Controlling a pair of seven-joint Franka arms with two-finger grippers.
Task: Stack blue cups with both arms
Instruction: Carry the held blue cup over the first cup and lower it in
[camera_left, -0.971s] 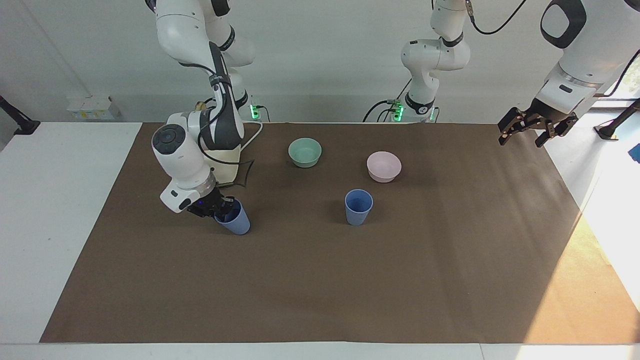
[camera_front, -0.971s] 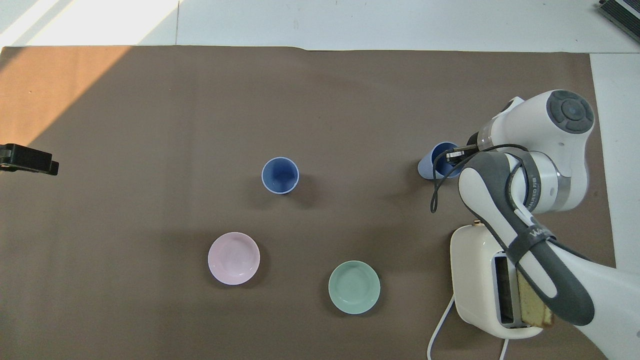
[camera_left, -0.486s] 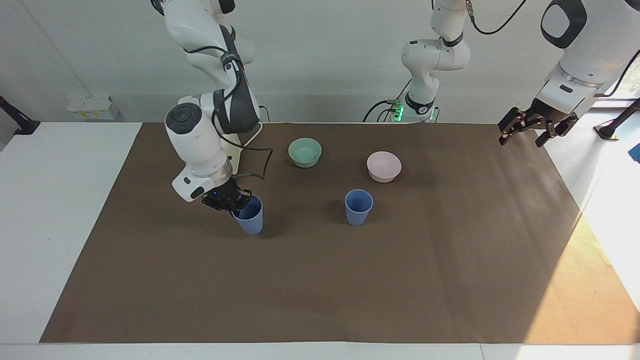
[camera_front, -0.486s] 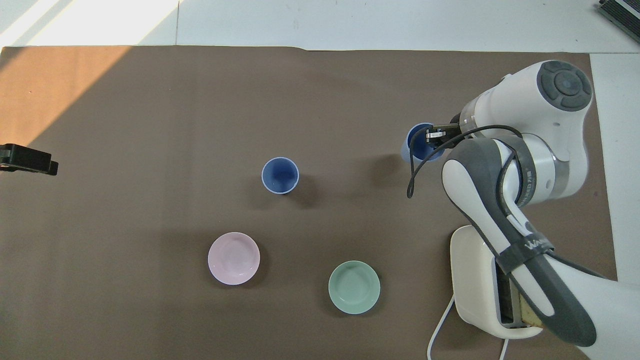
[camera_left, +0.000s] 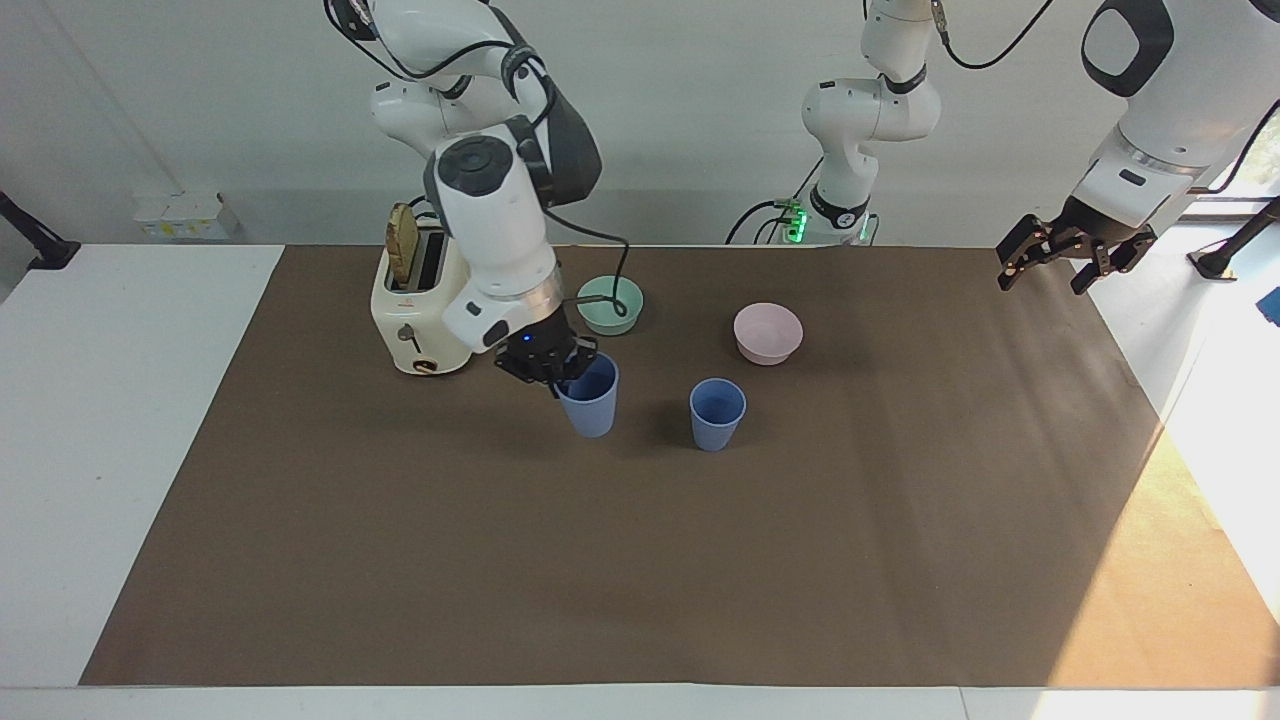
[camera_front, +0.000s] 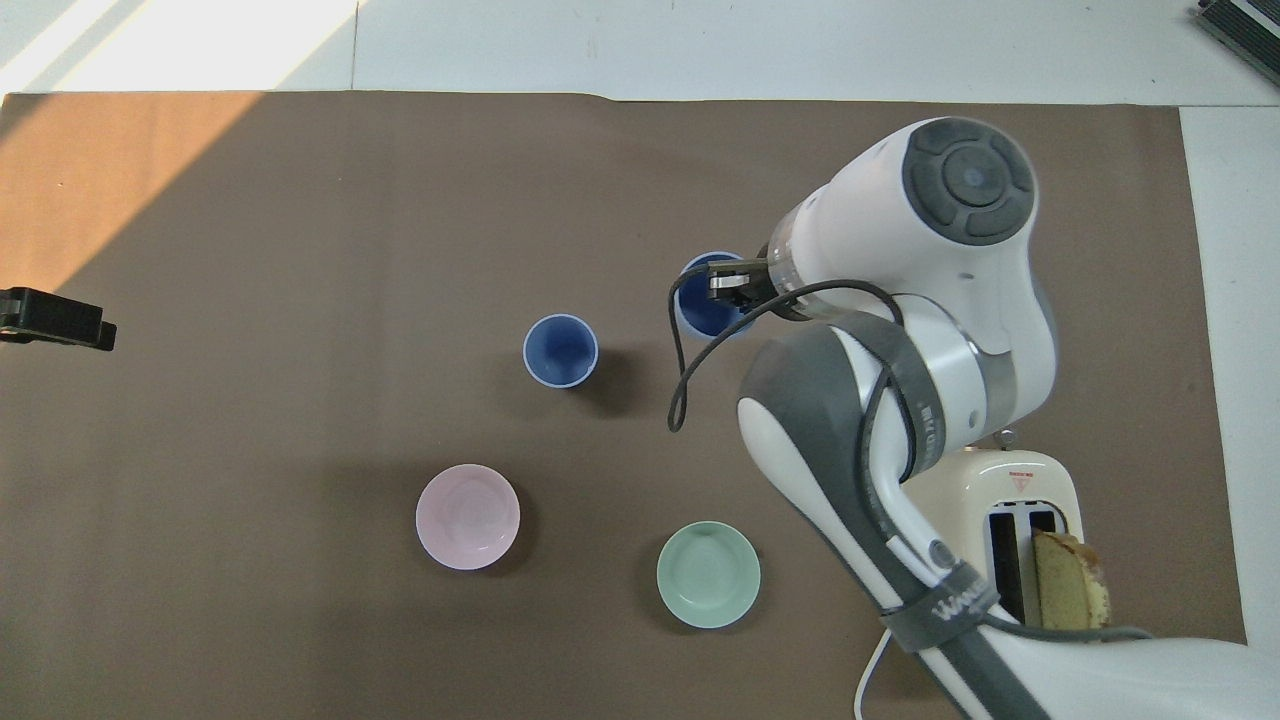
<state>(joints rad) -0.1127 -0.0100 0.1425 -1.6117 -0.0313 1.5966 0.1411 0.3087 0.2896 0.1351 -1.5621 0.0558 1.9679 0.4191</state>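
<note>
My right gripper (camera_left: 556, 366) is shut on the rim of one blue cup (camera_left: 590, 402) and holds it upright, up off the brown mat. The overhead view shows this cup (camera_front: 703, 312) under the right gripper (camera_front: 728, 287). The second blue cup (camera_left: 717, 414) stands upright on the mat beside it, toward the left arm's end; it also shows in the overhead view (camera_front: 560, 350). My left gripper (camera_left: 1062, 266) is open and empty, and waits in the air over the mat's edge at its own end (camera_front: 55, 320).
A teal bowl (camera_left: 610, 304) and a pink bowl (camera_left: 767, 333) sit nearer to the robots than the cups. A cream toaster (camera_left: 412, 330) with a slice of toast in it stands at the right arm's end.
My right gripper has lifted the blue cup and carried it from the right arm's end toward the standing cup. The toaster has come into view. The left arm has not moved.
</note>
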